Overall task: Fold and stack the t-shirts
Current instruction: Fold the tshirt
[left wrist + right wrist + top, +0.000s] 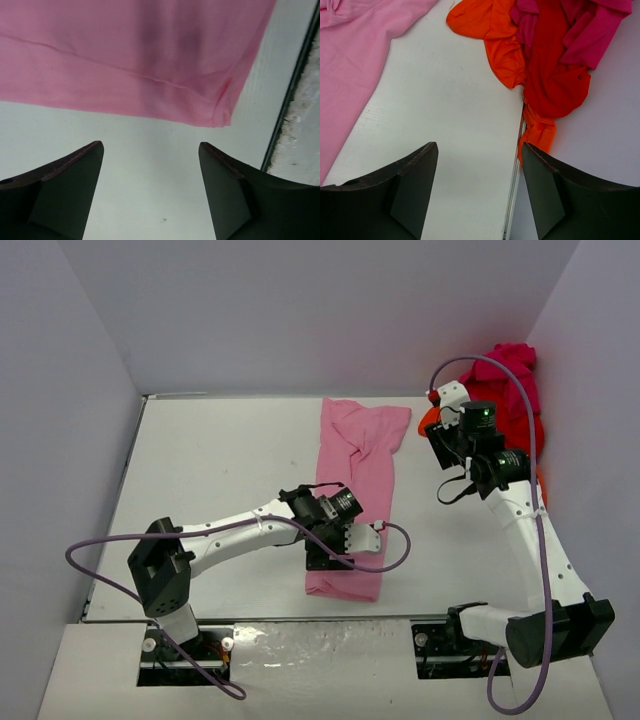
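One broad white tabletop point(220, 470) carries the whole job, smooth and matte, and by my read the task is barely begun: nothing stacked, and only one garment laid out at all. That one is the light pink t-shirt point(355, 480), the biggest thing on show. It lies down the middle as a long narrow strip, seemingly doubled lengthwise, flat and fairly tidy at its near end but twisted and rumpled at the far end where the sleeves bunch up. The cloth looks thin, soft and limp, with a stitched hem line and a neat corner showing in the left wrist view, so I'd judge it partway through its fold, with cross folds left to make. Over at the far right, pushed against the wall, sits the unsorted heap — the red t-shirt point(555, 75) in the thick of it, the magenta t-shirt point(600, 30) draped on top, the orange t-shirt point(490, 30) spilling out towards the centre, all crumpled and tangled into one another. Those three have everything left to do. Now the small players: the left claw point(150, 147) hovers just short of the pink hem corner, jaws spread wide, nothing in them — and the right claw point(480, 147) hangs over bare tabletop between the pink strip and the heap, only partly open and likewise empty.
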Action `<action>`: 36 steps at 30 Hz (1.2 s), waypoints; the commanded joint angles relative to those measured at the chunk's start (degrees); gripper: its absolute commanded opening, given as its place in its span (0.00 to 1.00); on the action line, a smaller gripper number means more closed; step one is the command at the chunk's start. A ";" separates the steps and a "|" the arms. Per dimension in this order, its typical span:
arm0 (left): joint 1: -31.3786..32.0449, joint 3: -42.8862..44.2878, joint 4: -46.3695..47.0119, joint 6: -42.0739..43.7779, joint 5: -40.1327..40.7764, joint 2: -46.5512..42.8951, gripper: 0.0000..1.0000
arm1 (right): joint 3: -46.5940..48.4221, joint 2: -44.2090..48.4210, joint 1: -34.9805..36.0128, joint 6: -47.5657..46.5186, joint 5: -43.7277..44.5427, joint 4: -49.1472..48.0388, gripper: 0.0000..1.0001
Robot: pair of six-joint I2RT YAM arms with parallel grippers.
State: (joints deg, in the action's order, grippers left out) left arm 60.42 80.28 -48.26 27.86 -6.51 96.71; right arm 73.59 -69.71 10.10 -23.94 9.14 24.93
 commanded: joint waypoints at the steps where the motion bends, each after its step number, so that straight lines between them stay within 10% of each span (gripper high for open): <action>1: 1.93 2.03 -4.55 -2.64 -8.45 -2.41 0.74 | -0.03 0.54 -1.74 1.22 -0.96 -4.31 0.65; 36: 9.10 -5.17 11.17 -7.36 -6.64 12.72 0.64 | -2.76 1.78 -5.97 2.84 -5.74 -4.27 0.68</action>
State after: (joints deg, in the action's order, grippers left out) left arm 69.12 74.47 -39.73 21.89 -13.90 107.73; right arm 71.56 -70.33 4.43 -22.06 4.47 23.75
